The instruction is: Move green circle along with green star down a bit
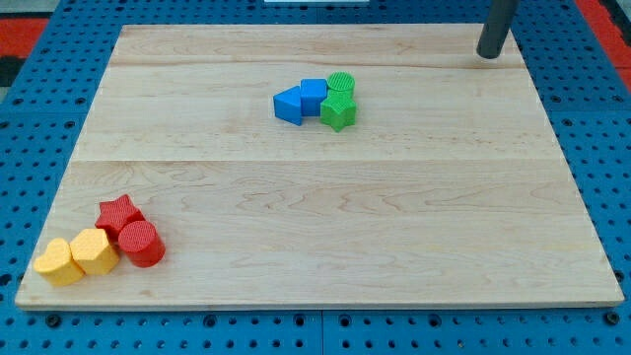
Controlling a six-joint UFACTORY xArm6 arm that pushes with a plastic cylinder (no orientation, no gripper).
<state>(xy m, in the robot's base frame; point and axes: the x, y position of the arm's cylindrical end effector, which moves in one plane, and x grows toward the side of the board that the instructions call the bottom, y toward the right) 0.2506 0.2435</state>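
The green circle (341,84) sits near the top middle of the wooden board (325,227). The green star (337,110) lies just below it, touching it. A blue cube (314,96) touches both on their left, and a blue triangle (288,104) sits left of the cube. My tip (488,55) is at the top right of the board, well to the right of the green blocks and apart from them.
A red star (118,214), a red cylinder (141,243), a yellow hexagon (95,250) and a yellow heart (59,262) are clustered at the bottom left corner. A blue pegboard (39,99) surrounds the board.
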